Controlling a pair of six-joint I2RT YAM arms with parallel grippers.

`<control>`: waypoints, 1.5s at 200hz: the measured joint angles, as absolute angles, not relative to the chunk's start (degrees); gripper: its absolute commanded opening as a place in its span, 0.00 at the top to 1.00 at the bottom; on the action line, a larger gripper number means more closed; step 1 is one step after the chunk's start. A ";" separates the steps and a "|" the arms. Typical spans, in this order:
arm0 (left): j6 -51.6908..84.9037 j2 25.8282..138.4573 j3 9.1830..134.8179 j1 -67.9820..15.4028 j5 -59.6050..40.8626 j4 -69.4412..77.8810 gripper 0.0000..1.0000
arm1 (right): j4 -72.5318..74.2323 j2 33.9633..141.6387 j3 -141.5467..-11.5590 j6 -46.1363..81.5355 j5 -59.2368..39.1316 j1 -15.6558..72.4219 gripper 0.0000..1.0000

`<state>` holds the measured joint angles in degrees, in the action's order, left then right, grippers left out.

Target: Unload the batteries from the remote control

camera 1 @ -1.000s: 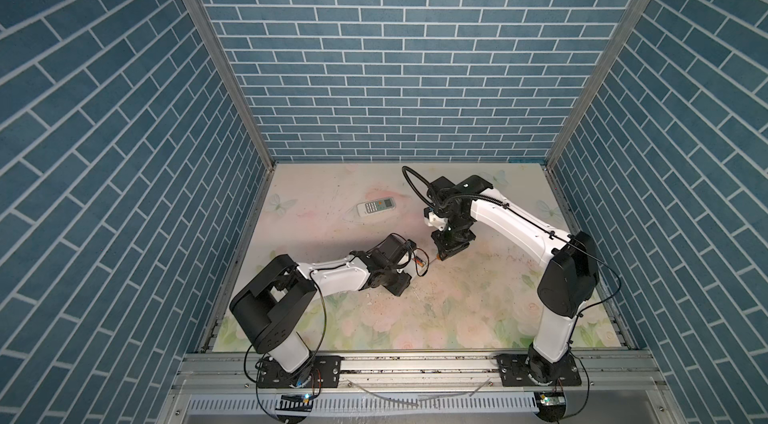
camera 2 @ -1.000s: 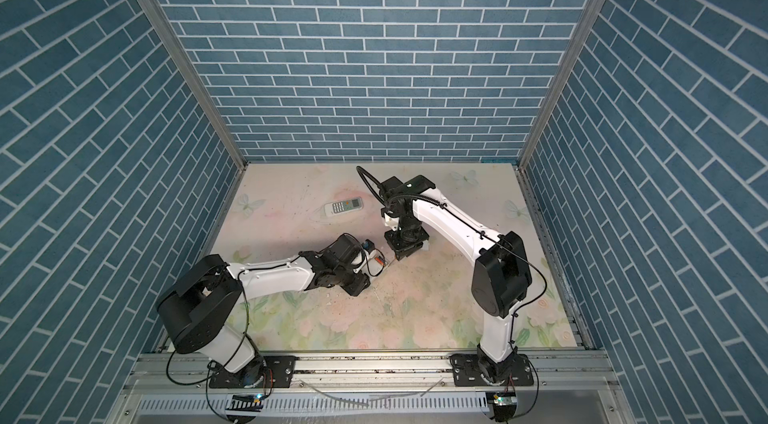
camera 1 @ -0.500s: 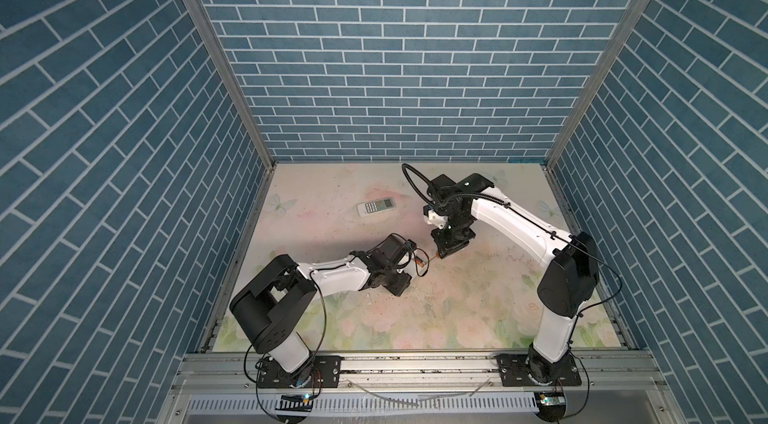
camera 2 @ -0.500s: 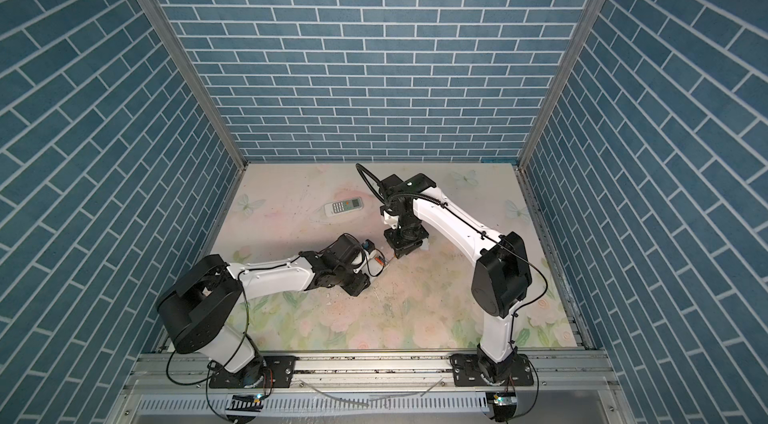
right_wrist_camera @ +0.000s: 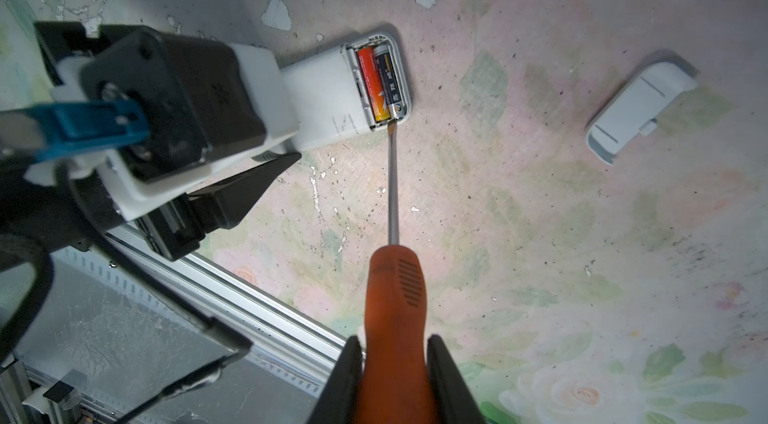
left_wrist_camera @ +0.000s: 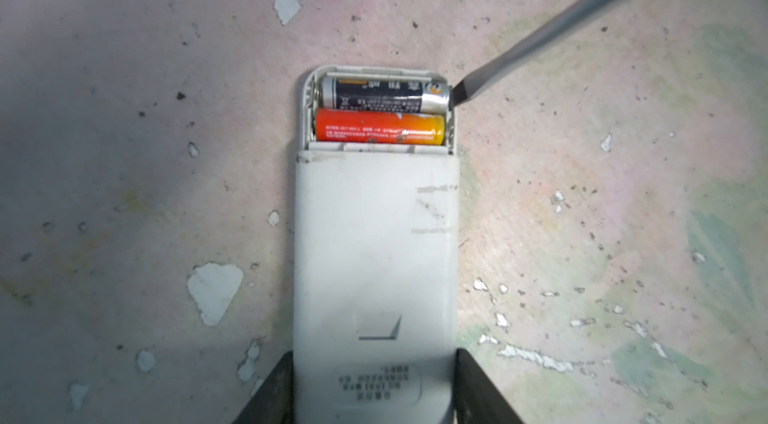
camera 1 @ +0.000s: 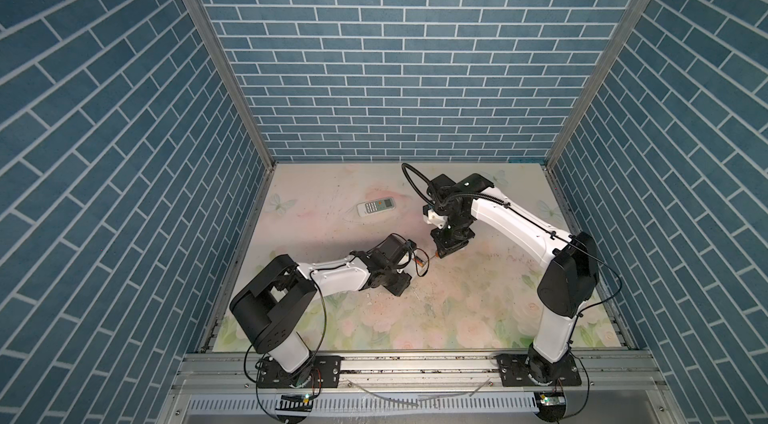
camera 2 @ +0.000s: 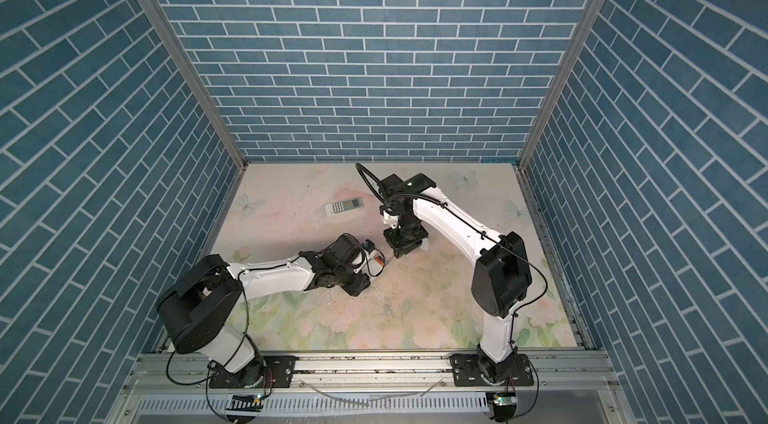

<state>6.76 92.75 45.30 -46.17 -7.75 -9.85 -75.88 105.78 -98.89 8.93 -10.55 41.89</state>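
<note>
The left claw (left_wrist_camera: 372, 355) pinches the near end of a white plastic remote control (left_wrist_camera: 374, 235), its fingers pressed against both long sides; the remote lies back-up on the floral-printed counter (left_wrist_camera: 124, 152). The battery bay at the remote's far end stands uncovered; inside lie a black cylindrical battery (left_wrist_camera: 382, 93) with a silver end, nearest the end wall, and an orange-to-yellow cylindrical battery (left_wrist_camera: 378, 127), the two touching side by side. The right claw (right_wrist_camera: 394, 339) is clamped on the orange plastic handle of a flat-bladed screwdriver (right_wrist_camera: 392, 297); the grey steel shaft slants down, and its tip touches the bay's corner at the silver end of the black battery. A small white rectangular plastic cover (right_wrist_camera: 640, 104) lies flat on the counter, well apart from the remote; in both top views a second white remote with coloured buttons (camera 1: 376, 207) lies face-up nearer the back wall, apart from both arms.
</note>
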 measured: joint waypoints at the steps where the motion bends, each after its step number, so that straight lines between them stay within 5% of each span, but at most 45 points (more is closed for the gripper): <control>1: 6.74 92.75 45.30 -46.17 -7.75 -9.85 0.52 | -75.85 105.78 -98.89 8.93 -10.55 41.89 1.00; 300: 6.72 92.99 45.30 -46.59 -7.57 -9.34 0.52 | -74.46 105.41 -96.51 8.86 -10.79 40.73 1.00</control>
